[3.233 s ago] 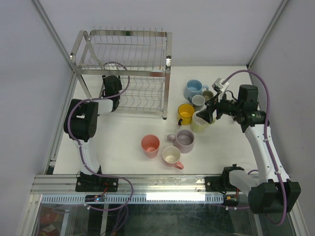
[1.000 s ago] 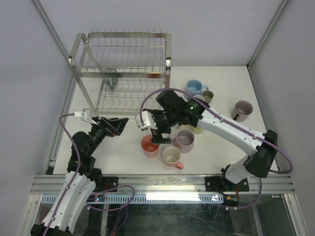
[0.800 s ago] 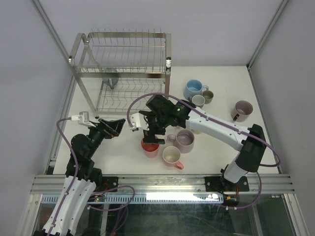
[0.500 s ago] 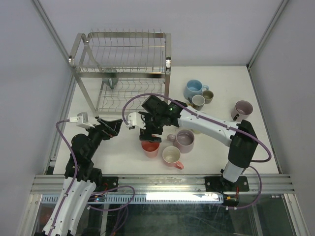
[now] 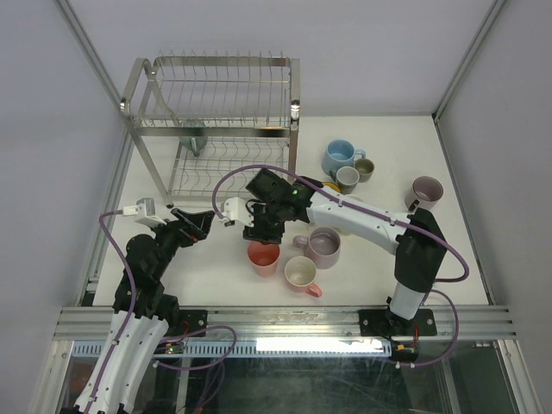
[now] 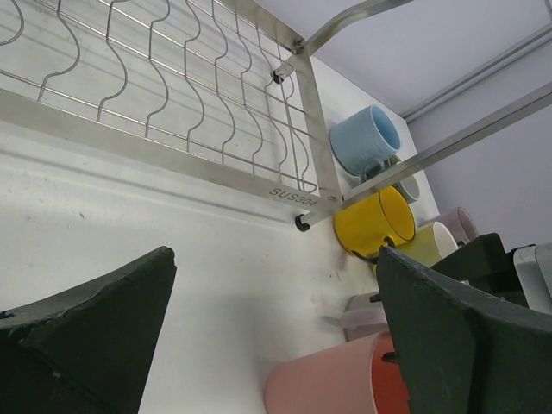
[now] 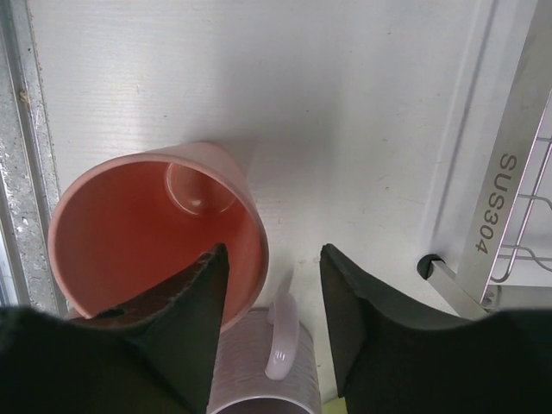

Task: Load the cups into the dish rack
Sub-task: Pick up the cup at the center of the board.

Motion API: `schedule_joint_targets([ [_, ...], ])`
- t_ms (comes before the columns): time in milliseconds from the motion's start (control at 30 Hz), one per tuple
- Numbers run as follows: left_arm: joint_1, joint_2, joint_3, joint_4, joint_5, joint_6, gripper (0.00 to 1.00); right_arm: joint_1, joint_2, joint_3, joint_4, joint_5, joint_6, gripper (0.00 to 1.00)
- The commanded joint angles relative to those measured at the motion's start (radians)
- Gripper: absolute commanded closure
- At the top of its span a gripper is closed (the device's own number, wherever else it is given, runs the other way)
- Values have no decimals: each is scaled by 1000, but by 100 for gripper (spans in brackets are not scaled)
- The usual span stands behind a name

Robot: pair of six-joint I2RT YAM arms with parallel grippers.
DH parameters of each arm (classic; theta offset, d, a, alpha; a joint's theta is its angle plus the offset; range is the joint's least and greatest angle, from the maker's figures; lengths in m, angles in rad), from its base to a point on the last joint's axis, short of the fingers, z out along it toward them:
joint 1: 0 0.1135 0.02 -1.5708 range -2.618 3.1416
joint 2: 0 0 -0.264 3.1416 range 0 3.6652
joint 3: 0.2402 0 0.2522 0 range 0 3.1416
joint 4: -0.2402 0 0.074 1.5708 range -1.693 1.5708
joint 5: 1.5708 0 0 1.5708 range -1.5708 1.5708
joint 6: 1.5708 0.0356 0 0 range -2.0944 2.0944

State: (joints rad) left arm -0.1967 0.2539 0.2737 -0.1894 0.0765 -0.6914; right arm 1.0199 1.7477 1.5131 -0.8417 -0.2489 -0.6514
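The right gripper [image 7: 272, 252] straddles the rim of a pink mug [image 7: 129, 224] near the middle of the worktop's [image 5: 216, 276] front edge. Its jaws are half open, one finger inside the mug, the other just clear of its wall. The left gripper [image 6: 276, 259] hangs wide open to the mug's left. The dish rack [image 5: 216, 125] stands in the back-left corner.

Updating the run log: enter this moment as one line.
right hand: astride salmon pink ceramic mug wall | left hand: open, empty
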Motion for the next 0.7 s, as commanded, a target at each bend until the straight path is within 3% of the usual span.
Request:
schedule_joint_targets([
  [0,-3,-5,36,20,-9,2,1,7,13,33,30,9,18,54],
  [233,-3,-7,23,32,3,-25,1,6,24,37,25,-2,30,77],
  [367,-3,-5,19,47,25,-39,1,5,20,44,24,-6,35,98],
  [533,-3,-4,8,86,72,-66,1,-21,-16,67,24,-58,48,100],
  [667,-4,-8,-17,155,120,-108,1,-79,-66,92,19,-190,73,100],
])
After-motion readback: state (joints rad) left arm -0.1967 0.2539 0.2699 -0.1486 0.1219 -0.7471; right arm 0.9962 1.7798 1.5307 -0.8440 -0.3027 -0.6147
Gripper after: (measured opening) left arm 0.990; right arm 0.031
